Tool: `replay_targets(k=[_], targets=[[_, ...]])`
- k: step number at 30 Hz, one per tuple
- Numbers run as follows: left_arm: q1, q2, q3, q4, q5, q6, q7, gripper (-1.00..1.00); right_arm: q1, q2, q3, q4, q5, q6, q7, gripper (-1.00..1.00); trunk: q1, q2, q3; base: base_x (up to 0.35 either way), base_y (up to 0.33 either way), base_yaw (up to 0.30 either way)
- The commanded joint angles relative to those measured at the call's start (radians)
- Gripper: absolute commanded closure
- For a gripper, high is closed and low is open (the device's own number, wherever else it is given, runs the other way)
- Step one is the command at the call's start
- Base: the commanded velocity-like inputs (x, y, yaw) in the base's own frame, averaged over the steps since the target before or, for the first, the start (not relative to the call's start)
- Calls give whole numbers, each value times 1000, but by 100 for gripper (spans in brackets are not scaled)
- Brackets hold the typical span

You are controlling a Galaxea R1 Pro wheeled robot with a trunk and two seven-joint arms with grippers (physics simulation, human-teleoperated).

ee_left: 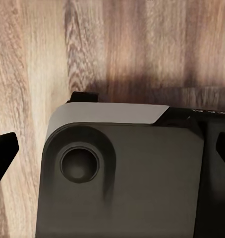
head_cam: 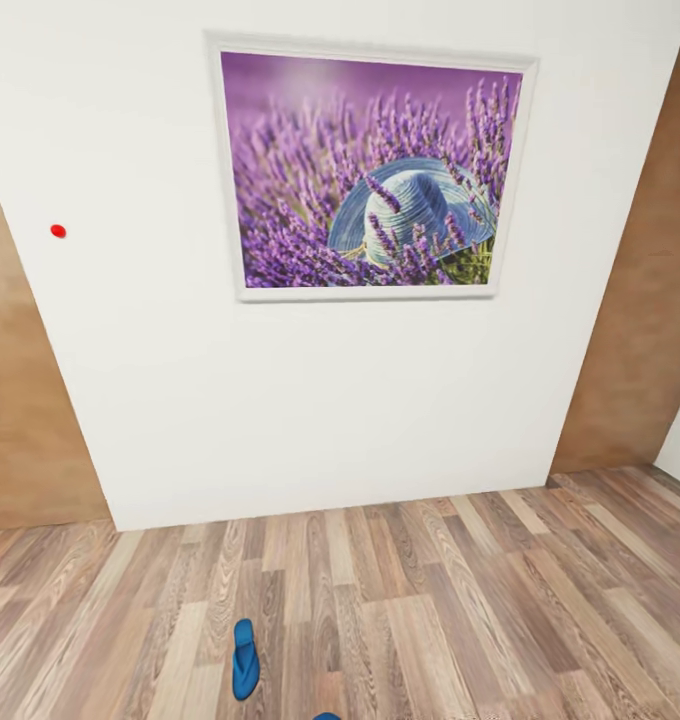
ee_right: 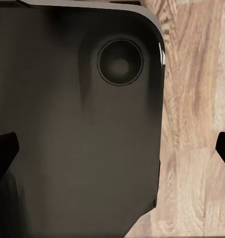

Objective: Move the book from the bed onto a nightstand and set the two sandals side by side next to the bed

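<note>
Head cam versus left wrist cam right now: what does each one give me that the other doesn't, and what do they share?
Head view alone: a white wall with a framed lavender-and-hat picture, a red dot, one blue sandal lying on the floor, and a blue sliver at the bottom edge. Left wrist view alone: the robot's dark grey base and the left end effector's fingertips at the frame's sides, apart. Both share the wood-plank floor.

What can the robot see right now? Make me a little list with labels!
wall: white wall straight ahead
picture: framed picture of purple flowers and a blue hat, hanging on the wall
red dot: small, on the wall, beside the picture
floor: wood planks
sandal: one blue sandal lying flat on the floor
second sandal: just a blue tip at the picture's bottom edge
hands: both open, holding nothing
</note>
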State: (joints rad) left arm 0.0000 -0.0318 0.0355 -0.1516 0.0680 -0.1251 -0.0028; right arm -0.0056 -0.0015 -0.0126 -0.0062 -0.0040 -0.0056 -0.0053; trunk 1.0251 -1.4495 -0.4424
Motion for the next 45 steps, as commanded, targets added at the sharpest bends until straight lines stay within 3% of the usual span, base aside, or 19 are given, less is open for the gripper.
replay_targets(k=[1,23,45], targets=[[0,0,3,0,7,-2,0,-100,-1,0,-1,0,0,-1,-1,-100,0,0,-1,0,0,-280],[0,0,3,0,7,-2,1,-100,-1,0,-1,0,1,-1,1,-100,0,0,-1,0,0,-267],[0,1,4,-1,9,-3,1,-100,-1,0,0,0,1,-4,2,-100,0,0,-1,0,0,-106]])
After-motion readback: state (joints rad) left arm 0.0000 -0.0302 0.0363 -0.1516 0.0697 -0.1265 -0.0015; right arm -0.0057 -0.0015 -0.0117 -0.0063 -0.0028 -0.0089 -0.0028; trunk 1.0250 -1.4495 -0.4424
